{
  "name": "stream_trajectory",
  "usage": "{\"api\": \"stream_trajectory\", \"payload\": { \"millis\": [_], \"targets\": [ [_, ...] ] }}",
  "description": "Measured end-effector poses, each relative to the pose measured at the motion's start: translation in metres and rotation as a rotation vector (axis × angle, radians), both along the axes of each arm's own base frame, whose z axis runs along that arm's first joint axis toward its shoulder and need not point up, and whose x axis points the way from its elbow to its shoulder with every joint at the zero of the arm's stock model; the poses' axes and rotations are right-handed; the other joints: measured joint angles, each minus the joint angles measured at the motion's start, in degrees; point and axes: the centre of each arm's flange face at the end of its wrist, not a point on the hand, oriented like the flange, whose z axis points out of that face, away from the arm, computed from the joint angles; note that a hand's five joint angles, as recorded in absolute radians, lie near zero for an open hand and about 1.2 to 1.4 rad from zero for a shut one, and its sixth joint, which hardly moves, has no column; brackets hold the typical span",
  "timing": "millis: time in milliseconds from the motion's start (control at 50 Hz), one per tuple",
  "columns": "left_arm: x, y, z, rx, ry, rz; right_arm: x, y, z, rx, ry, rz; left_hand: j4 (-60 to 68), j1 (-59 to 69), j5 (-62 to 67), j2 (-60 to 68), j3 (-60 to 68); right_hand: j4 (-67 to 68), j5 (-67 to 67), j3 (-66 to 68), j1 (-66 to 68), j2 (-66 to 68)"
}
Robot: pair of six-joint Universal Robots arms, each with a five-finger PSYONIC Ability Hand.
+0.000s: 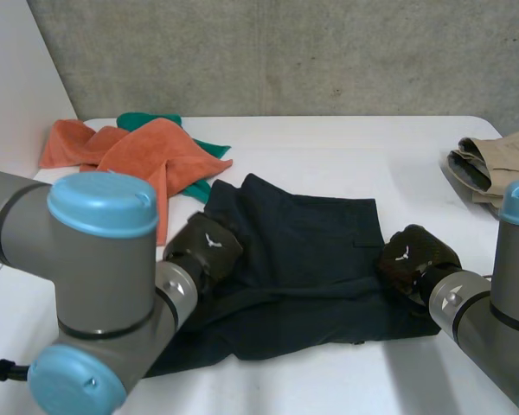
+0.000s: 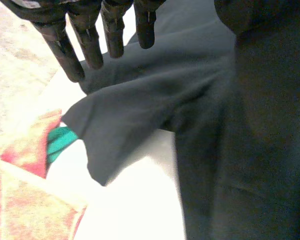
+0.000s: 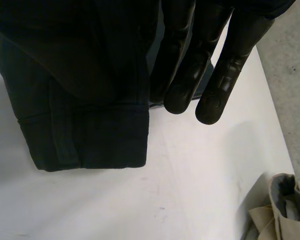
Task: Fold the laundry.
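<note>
left hand [image 2: 112, 30] is spread flat with fingers straight, gripping nothing, over the 9 o'clock edge of the dark navy garment [image 1: 303, 251]. right hand [image 3: 190, 75] is just as flat and empty at the 3 o'clock hem. both arms reach in low from the sides. the garment lies mid-tabletop [image 1: 329, 156]; it looks soft, light and limp, likely to sag, so pinch it at the hem corners. orange cloth [image 1: 147, 151] and green cloth [image 1: 147, 121] sit at 10 o'clock, beige garment [image 1: 502, 160] at 2 o'clock.
</note>
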Motion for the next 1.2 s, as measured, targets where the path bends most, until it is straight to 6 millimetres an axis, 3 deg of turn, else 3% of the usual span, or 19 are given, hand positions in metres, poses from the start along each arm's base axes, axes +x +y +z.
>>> {"api": "stream_trajectory", "payload": {
  "millis": [120, 200, 300, 380, 420, 460, 580, 760, 780, 820, 960, 1160, 1200],
  "targets": [
    [0.013, -0.035, 0.009, -0.06, 0.056, 0.073, -0.003, 0.003, -0.003, 0.02, 0.0, -0.006, -0.85, 0.04, -0.58, -1.01, -0.87, 0.0, 0.08, 0.0, 0.0, 0.0],
    [0.021, -0.069, 0.009, -0.097, 0.123, 0.071, -0.004, 0.005, -0.004, 0.025, 0.0, -0.009, 0.81, 2.0, 0.52, 0.76, 0.63, 0.0, 0.1, 0.0, 0.0, 0.0],
    [0.021, -0.099, -0.014, -0.056, 0.171, -0.012, -0.005, 0.006, -0.005, 0.027, -0.001, -0.01, 5.76, 7.37, 4.85, 5.36, 5.12, 0.0, 0.11, 0.0, 0.0, 0.0],
    [0.02, -0.112, -0.034, -0.013, 0.182, -0.049, -0.005, 0.006, -0.006, 0.027, -0.001, -0.011, 6.73, 8.38, 5.94, 6.43, 6.17, 0.0, 0.11, 0.0, 0.0, 0.0],
    [0.02, -0.112, -0.034, -0.013, 0.182, -0.049, -0.005, 0.006, -0.006, 0.027, -0.001, -0.011, 6.73, 8.38, 5.94, 6.43, 6.17, 0.0, 0.11, 0.0, 0.0, 0.0],
    [0.02, -0.123, -0.054, 0.025, 0.179, -0.056, -0.005, 0.005, -0.006, 0.023, -0.004, -0.013, 9.88, 11.68, 9.19, 9.6, 9.43, 0.0, 0.11, 0.0, 0.0, 0.0],
    [0.02, -0.129, -0.07, 0.043, 0.169, -0.047, -0.005, 0.004, -0.006, 0.017, -0.006, -0.015, 23.0, 25.99, 22.08, 23.04, 22.8, 0.0, 0.11, 0.0, 0.0, 0.0],
    [0.02, -0.134, -0.077, 0.013, 0.16, -0.016, -0.006, 0.005, -0.008, 0.019, -0.005, -0.018, 45.59, 46.01, 43.73, 45.29, 44.96, 0.0, 0.11, 0.0, 0.0, 0.0],
    [0.021, -0.134, -0.078, 0.002, 0.152, 0.001, -0.006, 0.005, -0.008, 0.019, -0.005, -0.018, 52.8, 53.14, 50.69, 52.69, 52.2, 0.0, 0.11, 0.0, 0.0, 0.0],
    [0.022, -0.134, -0.079, -0.007, 0.143, 0.022, -0.006, 0.005, -0.008, 0.02, -0.01, -0.022, 55.4, 53.9, 52.47, 55.06, 54.31, 0.0, 0.11, 0.0, 0.0, 0.0],
    [0.025, -0.129, -0.078, -0.017, 0.109, 0.083, -0.006, 0.004, -0.006, 0.017, -0.028, -0.032, 55.95, 53.9, 52.56, 55.67, 54.79, 0.0, 0.11, 0.0, 0.0, 0.0],
    [0.028, -0.1, -0.058, -0.055, 0.012, 0.177, -0.004, 0.005, -0.001, 0.005, -0.05, -0.033, 55.95, 53.9, 52.55, 55.67, 54.79, 0.0, 0.11, 0.0, 0.0, 0.0],
    [0.026, -0.094, -0.055, -0.056, 0.004, 0.176, -0.004, 0.005, -0.001, 0.004, -0.051, -0.029, 28.31, 22.95, 25.51, 26.89, 27.53, 0.0, 0.11, 0.0, 0.0, 0.0]
  ]
}}
